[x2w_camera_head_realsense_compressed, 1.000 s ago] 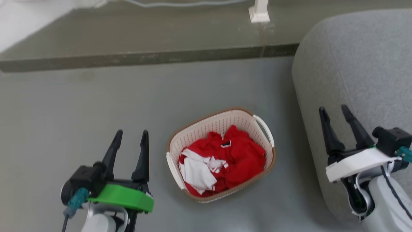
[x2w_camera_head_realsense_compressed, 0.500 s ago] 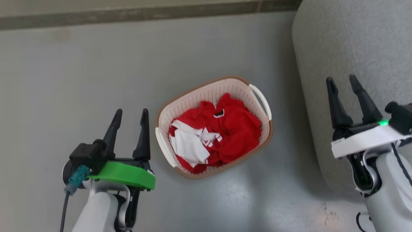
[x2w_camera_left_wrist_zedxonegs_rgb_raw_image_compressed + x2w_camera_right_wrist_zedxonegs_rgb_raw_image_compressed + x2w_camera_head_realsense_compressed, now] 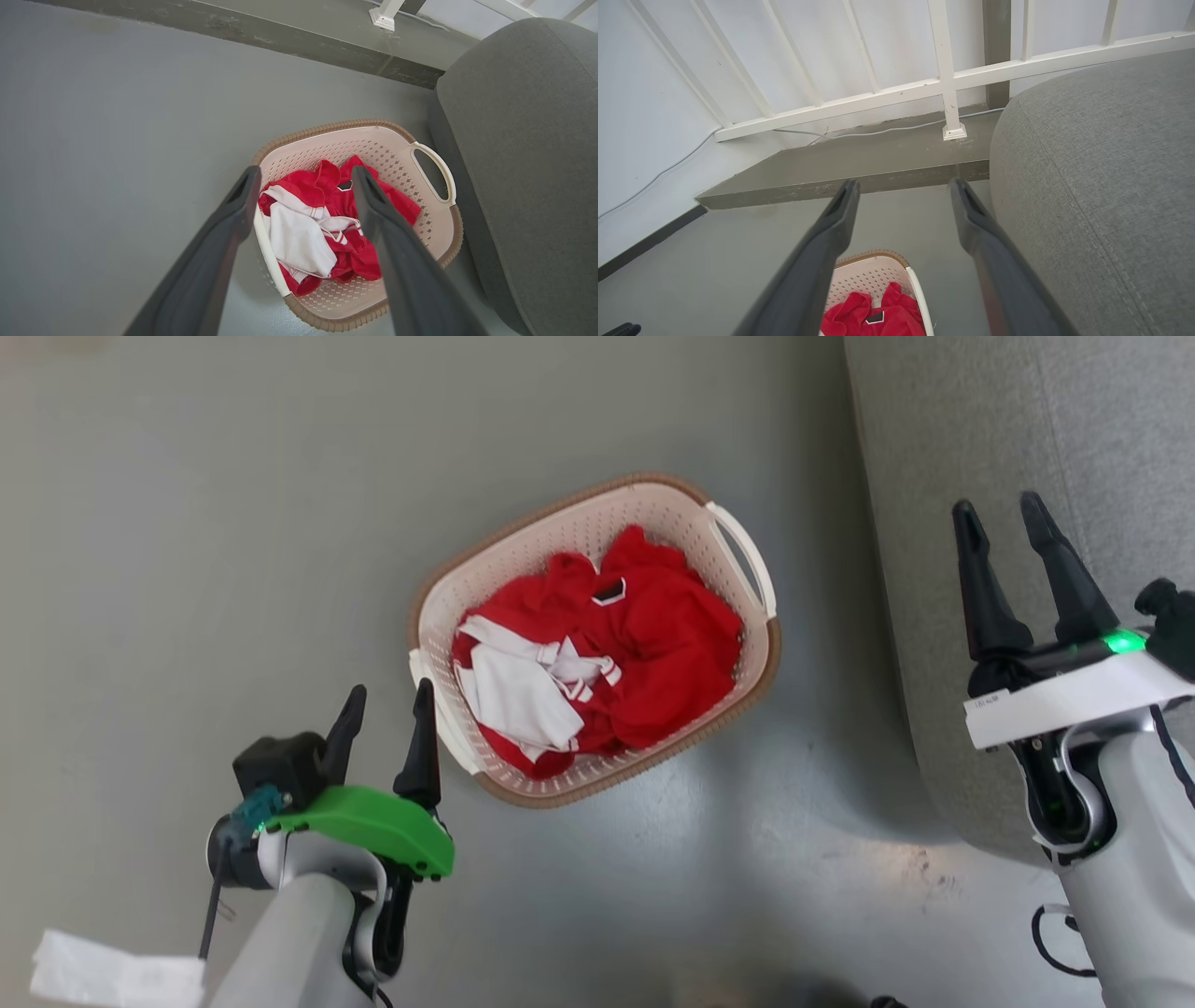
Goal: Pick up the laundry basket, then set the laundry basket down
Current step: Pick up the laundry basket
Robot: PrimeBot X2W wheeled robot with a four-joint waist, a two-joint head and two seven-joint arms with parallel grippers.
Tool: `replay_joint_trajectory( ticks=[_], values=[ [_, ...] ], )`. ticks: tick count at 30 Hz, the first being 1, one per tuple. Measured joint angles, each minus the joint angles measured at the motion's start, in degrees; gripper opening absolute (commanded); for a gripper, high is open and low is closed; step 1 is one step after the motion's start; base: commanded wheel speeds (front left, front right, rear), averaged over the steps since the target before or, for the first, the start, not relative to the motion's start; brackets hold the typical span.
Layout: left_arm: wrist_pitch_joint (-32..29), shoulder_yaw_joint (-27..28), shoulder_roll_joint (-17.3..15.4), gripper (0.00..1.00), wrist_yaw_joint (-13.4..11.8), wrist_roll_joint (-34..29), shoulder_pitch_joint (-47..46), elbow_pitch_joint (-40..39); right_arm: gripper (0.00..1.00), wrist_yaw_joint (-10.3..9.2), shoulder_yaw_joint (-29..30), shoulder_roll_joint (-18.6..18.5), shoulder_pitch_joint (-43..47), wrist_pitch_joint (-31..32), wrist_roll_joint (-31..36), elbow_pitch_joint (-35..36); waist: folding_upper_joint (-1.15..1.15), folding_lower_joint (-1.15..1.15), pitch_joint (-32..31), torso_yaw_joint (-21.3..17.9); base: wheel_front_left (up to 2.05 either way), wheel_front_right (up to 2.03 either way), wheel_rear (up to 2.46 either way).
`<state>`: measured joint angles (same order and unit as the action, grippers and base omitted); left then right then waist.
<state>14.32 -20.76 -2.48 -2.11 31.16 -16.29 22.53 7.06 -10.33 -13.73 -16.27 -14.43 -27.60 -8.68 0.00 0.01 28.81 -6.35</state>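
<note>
The laundry basket (image 3: 597, 527) stands on the grey floor, cream and perforated with a brown rim, holding red and white clothes (image 3: 653, 644). My left gripper (image 3: 390, 689) is open, and its right fingertip is close beside the basket's left handle (image 3: 448, 728). In the left wrist view the left gripper (image 3: 304, 170) frames the basket (image 3: 336, 127) from above, with the near handle (image 3: 268, 252) between the fingers. My right gripper (image 3: 997, 502) is open over the sofa, well to the right of the right handle (image 3: 742, 555). The right wrist view has the right gripper (image 3: 904, 183) pointing past the basket's far end (image 3: 873, 270).
A grey sofa (image 3: 1027, 429) stands close to the basket's right side. Beyond the basket a raised step (image 3: 280, 37) carries a white railing (image 3: 952, 79) and a thin cable. A white paper scrap (image 3: 112, 971) lies at the lower left.
The head camera has tilted down, so the whole scene sits higher in the picture. My left gripper has come closer to the basket's left handle. Both grippers stay open.
</note>
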Motion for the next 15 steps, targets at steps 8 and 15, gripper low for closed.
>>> replay_joint_trajectory(
  ticks=[8, 15],
  values=[
    [-3.78, -0.52, 0.10, 1.00, -0.49, 7.37, -5.37, 9.16, 1.00, 0.00, -2.79, -0.88, -2.73, 0.00, -0.89, 0.59, 0.00, 0.00, 4.23, -1.41, 0.00, 0.00, 0.00],
    [-7.73, 0.42, 0.13, 1.00, -0.91, 14.13, -10.00, 16.11, 1.00, 0.00, -2.91, -1.14, -4.64, 0.00, -3.49, 0.55, 0.00, 0.00, 7.99, -3.26, 0.00, 0.00, 0.00]
  ],
)
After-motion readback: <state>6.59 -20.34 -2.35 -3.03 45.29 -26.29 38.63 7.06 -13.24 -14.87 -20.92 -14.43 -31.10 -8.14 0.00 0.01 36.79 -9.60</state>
